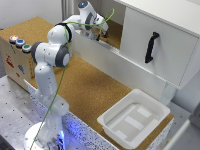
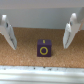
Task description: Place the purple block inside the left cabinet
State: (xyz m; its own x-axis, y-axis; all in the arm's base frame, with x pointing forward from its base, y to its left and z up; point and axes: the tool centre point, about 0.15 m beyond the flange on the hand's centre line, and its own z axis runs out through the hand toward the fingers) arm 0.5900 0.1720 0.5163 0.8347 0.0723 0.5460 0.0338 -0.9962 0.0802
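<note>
The wrist view shows the claw [image 2: 41, 31] spread wide and holding nothing, its two pale fingers [image 2: 8, 31] standing to either side of the purple block [image 2: 44, 48], which sits apart from them on the cork-brown floor of the left cabinet [image 2: 22, 56] and bears a yellow ring mark on its face. In the exterior view the arm [image 1: 57, 42] reaches over the cork counter [image 1: 85, 85] into that open bay [image 1: 114, 31], beside the door with the black handle [image 1: 151, 47]. There the block itself cannot be made out.
</note>
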